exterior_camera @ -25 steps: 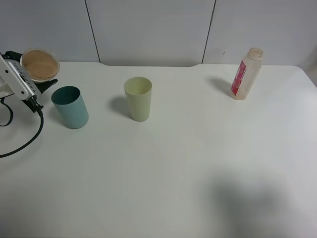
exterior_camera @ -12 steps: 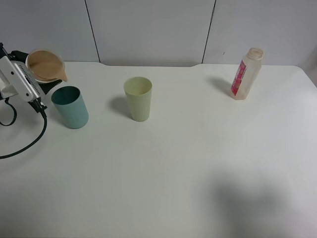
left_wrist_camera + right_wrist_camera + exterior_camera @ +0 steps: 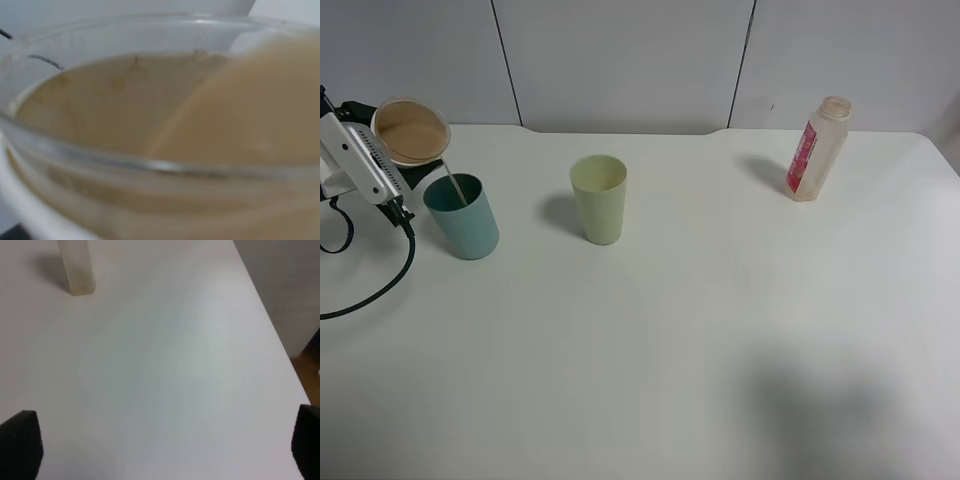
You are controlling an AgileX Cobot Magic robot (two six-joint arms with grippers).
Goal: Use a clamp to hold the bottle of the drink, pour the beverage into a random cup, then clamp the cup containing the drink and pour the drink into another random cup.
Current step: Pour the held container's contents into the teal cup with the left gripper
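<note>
The clear-rimmed cup (image 3: pixel 412 131) is up in the air at the far left of the counter (image 3: pixel 670 330), tipped over, and the left tool (image 3: pixel 392 160) has it clamped tight between its jaws. A thin stream of light brown beverage (image 3: pixel 450 186) runs off the lip and drops straight into the teal cup (image 3: pixel 462 215), which stands upright just below, close to the counter's left edge. The left wrist view is filled by the cup's rim (image 3: pixel 100 162) with the milky beverage (image 3: pixel 240 115) banked up against its low side, all rather blurred.

A black cable (image 3: pixel 365 290) loops over the counter beside the teal cup. To its right, apart from it, stands a pale yellow-green cup (image 3: pixel 599 198); what it holds I cannot make out. Near the far right corner stands the bottle (image 3: pixel 817 148), uncapped, with a pink-red label (image 3: pixel 802 155) too small to read.

The whole near half of the counter lies open. The right tool (image 3: pixel 162 450) hangs over the right side, jaws spread wide and holding nothing, with the bottle's base (image 3: pixel 76 270) ahead and the counter's edge close by.
</note>
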